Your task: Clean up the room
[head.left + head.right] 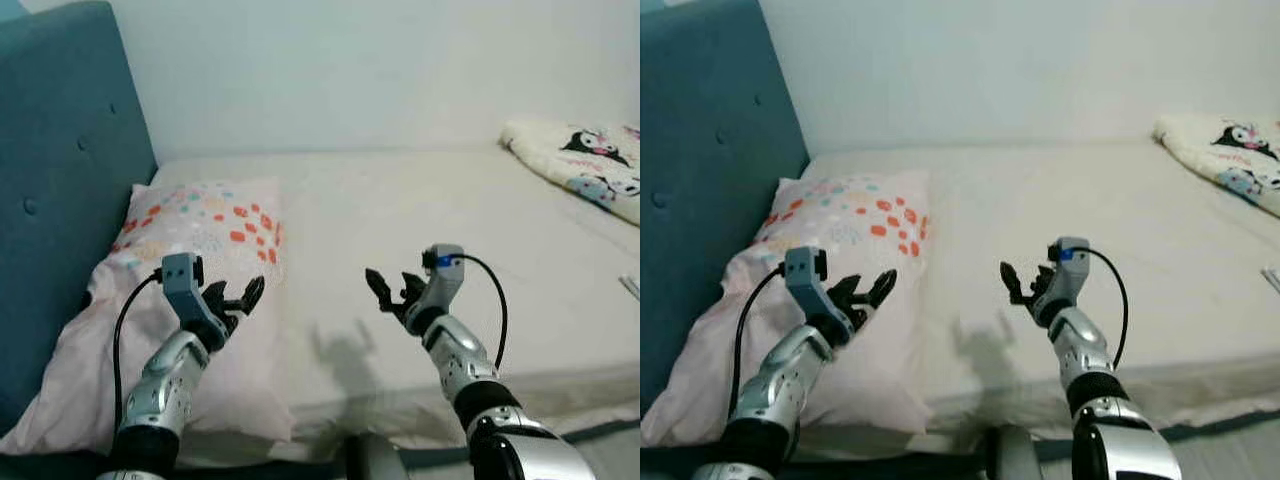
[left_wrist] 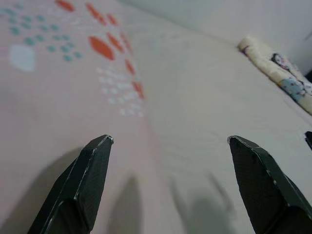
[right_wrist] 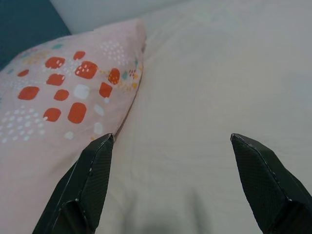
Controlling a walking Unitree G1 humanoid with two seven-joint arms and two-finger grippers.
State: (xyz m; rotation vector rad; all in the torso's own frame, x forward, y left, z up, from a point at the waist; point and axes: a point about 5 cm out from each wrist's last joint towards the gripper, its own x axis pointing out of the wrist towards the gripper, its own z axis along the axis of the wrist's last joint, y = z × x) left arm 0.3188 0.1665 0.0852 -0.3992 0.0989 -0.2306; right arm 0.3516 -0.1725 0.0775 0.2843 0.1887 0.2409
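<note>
Where pillow (image 1: 190,300) leaves frame, corner unseen | left pincer (image 1: 238,300), right pincer (image 1: 392,290) spread, empty

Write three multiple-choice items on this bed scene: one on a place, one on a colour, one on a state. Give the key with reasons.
1. Where does the pale pink pillow with orange spots lie?
A. at the head of the bed against the teal padded headboard
B. on the floor
C. on top of the folded cartoon-print blanket

2. What colour is the bed sheet?
A. dark blue
B. cream
C. green

3. How do the left claw and right claw stand?
A. both shut on the pillow
B. left open, right shut on the sheet
C. both open and empty

Key: 1 A, the pillow rests beside the headboard. 2 B, the sheet is plain cream. 3 C, both wrist views show the fingers spread with nothing between them.
</note>
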